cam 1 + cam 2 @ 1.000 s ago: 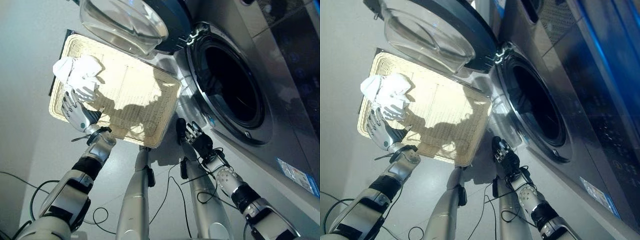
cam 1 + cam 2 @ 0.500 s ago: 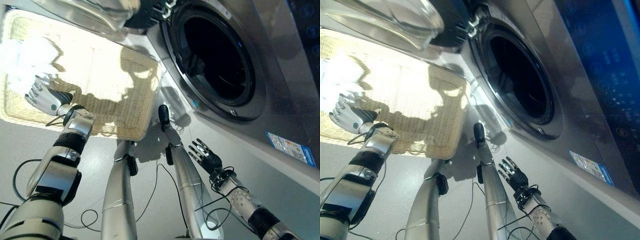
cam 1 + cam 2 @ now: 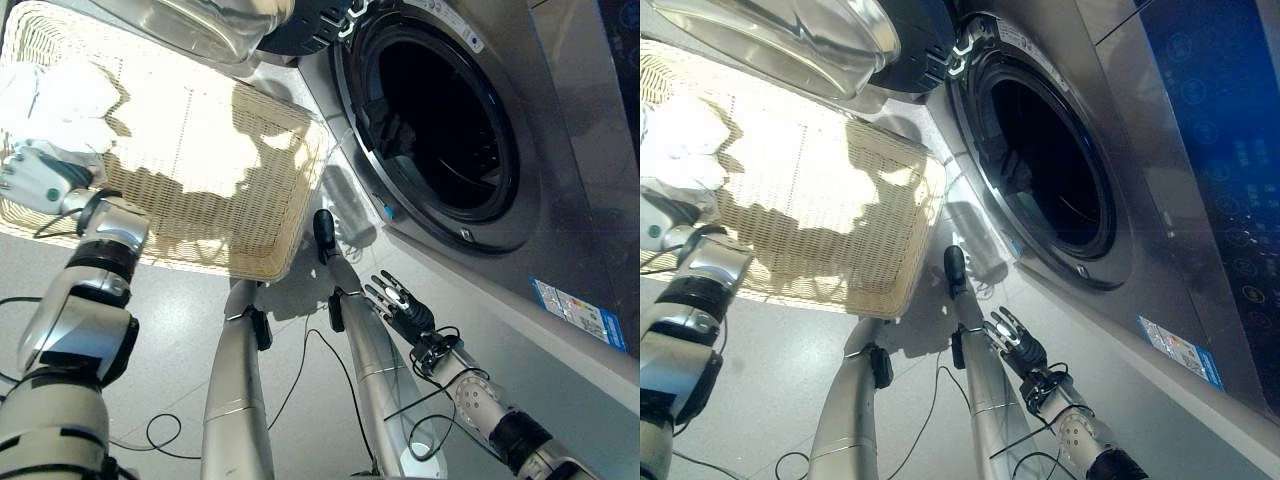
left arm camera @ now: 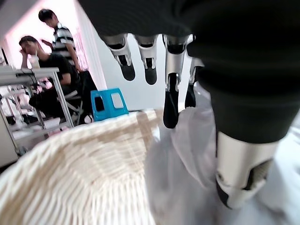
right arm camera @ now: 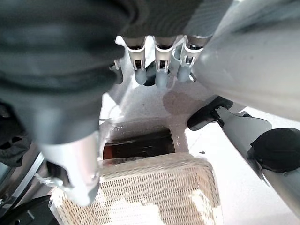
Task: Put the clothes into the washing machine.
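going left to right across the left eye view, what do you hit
left hand by the white clothes → wicker basket → right hand → washing machine's open drum → sticker on the machine's front

Sticker (image 3: 581, 312) on washing machine (image 3: 560, 190), print illegible, no readable txt

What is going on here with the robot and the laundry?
The robot is loading a washer whose door stands open. Its left hand is at the white clothes in the wicker basket, fingers straight, nothing gripped yet. Its right hand hangs open beside its leg, below the drum opening.
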Robot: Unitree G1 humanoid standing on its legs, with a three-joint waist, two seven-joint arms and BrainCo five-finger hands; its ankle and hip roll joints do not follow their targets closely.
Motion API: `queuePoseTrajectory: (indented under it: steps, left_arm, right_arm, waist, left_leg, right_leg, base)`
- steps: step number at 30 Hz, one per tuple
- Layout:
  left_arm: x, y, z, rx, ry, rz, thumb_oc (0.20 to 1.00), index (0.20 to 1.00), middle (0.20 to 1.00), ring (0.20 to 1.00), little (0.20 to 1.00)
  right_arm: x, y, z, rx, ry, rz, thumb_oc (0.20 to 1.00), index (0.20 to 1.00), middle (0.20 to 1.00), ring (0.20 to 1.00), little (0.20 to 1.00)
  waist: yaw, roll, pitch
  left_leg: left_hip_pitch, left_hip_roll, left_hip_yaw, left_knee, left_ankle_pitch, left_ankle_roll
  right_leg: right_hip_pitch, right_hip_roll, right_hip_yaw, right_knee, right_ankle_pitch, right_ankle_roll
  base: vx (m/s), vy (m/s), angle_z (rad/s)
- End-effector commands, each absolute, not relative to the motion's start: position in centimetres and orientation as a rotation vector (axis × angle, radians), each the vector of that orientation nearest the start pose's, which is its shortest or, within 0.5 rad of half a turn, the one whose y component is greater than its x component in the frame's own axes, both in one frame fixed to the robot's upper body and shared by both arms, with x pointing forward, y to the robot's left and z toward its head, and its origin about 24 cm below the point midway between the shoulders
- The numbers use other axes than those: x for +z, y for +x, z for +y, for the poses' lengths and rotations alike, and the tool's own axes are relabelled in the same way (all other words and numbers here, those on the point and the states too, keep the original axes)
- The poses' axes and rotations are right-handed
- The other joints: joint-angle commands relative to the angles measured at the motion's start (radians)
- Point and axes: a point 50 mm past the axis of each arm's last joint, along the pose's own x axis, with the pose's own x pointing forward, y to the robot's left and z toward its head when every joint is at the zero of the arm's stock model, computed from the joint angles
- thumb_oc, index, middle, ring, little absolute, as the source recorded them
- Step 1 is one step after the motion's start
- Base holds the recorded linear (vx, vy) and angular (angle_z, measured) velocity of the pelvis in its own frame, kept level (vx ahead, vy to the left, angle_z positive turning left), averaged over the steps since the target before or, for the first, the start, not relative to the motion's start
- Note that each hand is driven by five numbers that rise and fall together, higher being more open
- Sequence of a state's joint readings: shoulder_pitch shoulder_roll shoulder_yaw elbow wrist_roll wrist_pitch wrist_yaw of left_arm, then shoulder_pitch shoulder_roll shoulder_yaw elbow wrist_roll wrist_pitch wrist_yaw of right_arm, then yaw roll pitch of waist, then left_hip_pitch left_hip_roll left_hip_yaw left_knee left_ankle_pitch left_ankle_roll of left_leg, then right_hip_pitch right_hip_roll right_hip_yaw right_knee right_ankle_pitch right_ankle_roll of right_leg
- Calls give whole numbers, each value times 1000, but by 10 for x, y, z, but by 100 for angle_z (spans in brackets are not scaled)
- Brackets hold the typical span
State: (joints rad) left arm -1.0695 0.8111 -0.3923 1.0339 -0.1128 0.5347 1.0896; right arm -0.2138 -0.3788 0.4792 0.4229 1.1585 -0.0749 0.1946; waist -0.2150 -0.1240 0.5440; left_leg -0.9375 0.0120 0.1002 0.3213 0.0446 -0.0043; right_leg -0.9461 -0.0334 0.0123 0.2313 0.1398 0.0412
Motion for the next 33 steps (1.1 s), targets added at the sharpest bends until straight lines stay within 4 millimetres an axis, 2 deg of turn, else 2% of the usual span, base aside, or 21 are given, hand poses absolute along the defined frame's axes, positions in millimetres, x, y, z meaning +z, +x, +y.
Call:
queuePoseTrajectory:
  steps: [1,4,5,6,7,8,9,10,11,12,13,17,18,19,20,21,22,23,24,25,33]
  left_arm:
    - [237,317,385,1589,976,92,1000,1000,1000,1000,1000]
    - [241,320,383,1572,930,38,1000,1000,1000,1000,1000]
    - [249,324,380,1550,878,4,1000,1000,1000,1000,1000]
    - [246,325,380,1530,881,7,1000,1000,1000,1000,1000]
    - [251,326,379,1530,866,-7,1000,1000,1000,1000,1000]
    - [254,330,377,1471,856,-11,1000,1000,1000,1000,1000]
    - [250,331,378,1444,862,5,959,959,959,959,959]
    - [255,332,377,1437,848,-5,896,896,896,896,896]
    - [255,332,377,1437,848,-5,896,896,896,896,896]
    - [255,337,374,1368,840,7,796,796,796,796,796]
    - [249,342,371,1297,841,36,878,878,878,878,878]
    - [257,345,371,1245,875,60,875,875,875,875,875]
    - [259,346,372,1226,884,71,824,824,824,824,824]
    - [259,346,372,1226,884,71,824,824,824,824,824]
    - [262,346,373,1202,891,100,765,765,765,765,765]
    - [262,347,373,1184,897,123,758,758,758,758,758]
    - [263,348,373,1164,902,138,561,561,561,561,561]
    - [264,348,373,1153,919,152,442,442,442,442,442]
    - [264,348,373,1151,925,158,379,379,379,379,379]
    - [264,350,373,1114,938,180,200,200,200,200,200]
    - [257,356,365,1038,1088,217,200,200,200,200,200]
  right_arm:
    - [-12,261,-136,356,674,321,1000,1000,1000,1000,1000]
    - [-11,263,-135,349,679,321,1000,1000,1000,1000,1000]
    - [-6,268,-134,357,676,306,1000,1000,1000,1000,1000]
    - [-9,265,-133,355,681,321,1000,1000,1000,1000,1000]
    - [-5,268,-133,358,678,306,1000,1000,1000,1000,1000]
    - [-6,268,-133,360,679,307,1000,1000,1000,1000,1000]
    - [-9,265,-132,358,681,322,1000,1000,1000,1000,1000]
    - [-5,268,-132,362,679,308,1000,1000,1000,1000,1000]
    - [-5,268,-132,362,679,308,1000,1000,1000,1000,1000]
    - [-5,269,-131,365,677,307,1000,1000,1000,1000,1000]
    - [-7,266,-130,360,684,319,1000,1000,1000,1000,1000]
    - [-5,267,-133,367,687,310,1000,1000,1000,1000,1000]
    - [-4,267,-133,370,686,306,1000,1000,1000,1000,1000]
    - [-4,267,-133,370,686,306,1000,1000,1000,1000,1000]
    - [-3,267,-135,372,690,300,1000,1000,1000,1000,1000]
    - [-2,268,-135,374,692,299,1000,1000,1000,1000,1000]
    - [-1,268,-135,378,691,295,1000,1000,1000,1000,1000]
    - [0,269,-135,382,691,291,1000,1000,1000,1000,1000]
    - [0,269,-135,384,690,290,1000,1000,1000,1000,1000]
    - [1,269,-134,393,691,287,1000,1000,1000,1000,1000]
    - [5,269,-132,421,679,283,1000,1000,1000,1000,1000]
  waist:
    - [18,-27,-24]
    - [19,-25,-24]
    - [11,-30,-24]
    - [17,-27,-24]
    - [11,-31,-24]
    - [10,-33,-24]
    - [16,-31,-24]
    - [9,-36,-24]
    - [9,-36,-24]
    - [5,-41,-24]
    - [10,-38,-24]
    - [2,-42,-24]
    - [0,-43,-24]
    - [0,-43,-24]
    - [-3,-46,-24]
    - [-5,-46,-24]
    - [-7,-46,-24]
    - [-8,-46,-24]
    - [-8,-46,-24]
    - [-11,-47,-24]
    - [-5,-47,-24]
  left_leg:
    - [54,-52,38,30,-75,-27]
    - [56,-52,33,28,-77,-27]
    - [23,-59,45,25,-47,-20]
    - [50,-55,28,29,-77,-26]
    - [21,-60,43,28,-49,-20]
    - [16,-61,39,34,-52,-20]
    - [42,-56,23,37,-80,-25]
    - [13,-61,38,34,-52,-19]
    - [13,-61,38,34,-52,-19]
    - [6,-61,36,33,-51,-19]
    - [29,-54,19,37,-82,-23]
    - [16,-54,16,31,-79,-22]
    - [10,-53,15,32,-78,-23]
    - [10,-53,15,32,-78,-23]
    - [0,-52,14,34,-77,-24]
    - [-5,-52,14,34,-75,-24]
    - [-11,-51,14,33,-74,-26]
    - [-18,-51,13,32,-73,-26]
    - [-21,-50,13,32,-72,-26]
    - [-28,-49,13,34,-72,-27]
    - [-38,-48,10,19,-61,-31]
  right_leg:
    - [27,64,3,-62,37,42]
    - [28,63,1,-63,34,38]
    - [-5,54,2,-66,59,32]
    - [21,62,2,-60,33,37]
    - [-8,55,2,-63,58,31]
    - [-10,56,1,-61,57,31]
    - [16,65,1,-57,31,35]
    - [-12,58,1,-62,56,30]
    - [-12,58,1,-62,56,30]
    - [-17,61,1,-62,56,29]
    - [5,72,1,-55,29,33]
    - [-8,76,5,-55,31,31]
    - [-13,76,5,-55,33,31]
    - [-13,76,5,-55,33,31]
    - [-21,77,4,-55,34,31]
    - [-24,77,4,-57,35,31]
    - [-30,77,4,-57,36,32]
    - [-38,76,4,-58,38,31]
    - [-41,76,4,-58,39,31]
    - [-48,75,3,-58,41,31]
    - [-57,76,-3,-59,37,26]
  base:
    - [0,0,0]
    - [-7,-27,2]
    - [14,-31,3]
    - [-38,-48,5]
    - [19,-26,13]
    - [17,-20,16]
    - [17,-17,15]
    - [5,-1,8]
    - [-40,-24,5]
    - [70,15,4]
    - [73,17,1]
    - [18,6,0]
    - [0,0,0]
    - [0,0,0]
    - [0,0,0]
    - [0,0,0]
    - [0,0,0]
    - [0,0,0]
    - [0,0,0]
    - [0,0,0]
    - [0,0,0]
